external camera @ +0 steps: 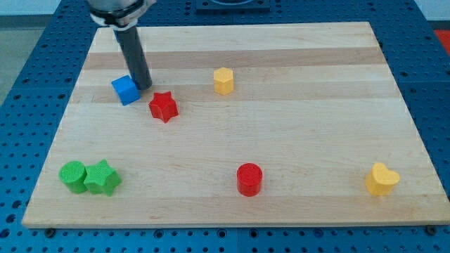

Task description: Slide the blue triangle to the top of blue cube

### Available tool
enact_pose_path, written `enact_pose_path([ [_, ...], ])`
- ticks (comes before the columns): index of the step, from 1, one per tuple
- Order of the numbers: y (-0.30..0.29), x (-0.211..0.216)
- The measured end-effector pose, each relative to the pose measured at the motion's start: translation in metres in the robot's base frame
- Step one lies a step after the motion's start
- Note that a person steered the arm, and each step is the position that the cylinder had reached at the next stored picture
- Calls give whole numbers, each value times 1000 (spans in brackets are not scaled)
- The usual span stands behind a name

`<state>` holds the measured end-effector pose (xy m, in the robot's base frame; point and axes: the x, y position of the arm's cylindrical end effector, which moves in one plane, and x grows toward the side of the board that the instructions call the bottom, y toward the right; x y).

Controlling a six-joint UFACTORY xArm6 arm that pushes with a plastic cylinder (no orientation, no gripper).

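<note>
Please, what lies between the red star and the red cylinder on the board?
Nothing: in the camera view, only bare wood lies between the red star and the red cylinder.

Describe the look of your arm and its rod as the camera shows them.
My arm shows only at the view's top: a light grey rounded housing, cut off by the frame. From it hangs a straight, smooth black cylindrical rod with a slight sheen. My tip is plain and blunt, beside the blue cube. No cables or markings show.

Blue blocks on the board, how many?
1: the blue cube, upper left, beside my tip. No blue triangle visible; the rod may hide it.
</note>
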<state>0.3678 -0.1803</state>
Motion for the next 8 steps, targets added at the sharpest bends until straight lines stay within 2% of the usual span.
enact_pose_path([
  [2,-37,14],
  [3,-15,-8],
  [5,27,-99],
  [6,30,-150],
  [7,28,-176],
  [8,26,-177],
])
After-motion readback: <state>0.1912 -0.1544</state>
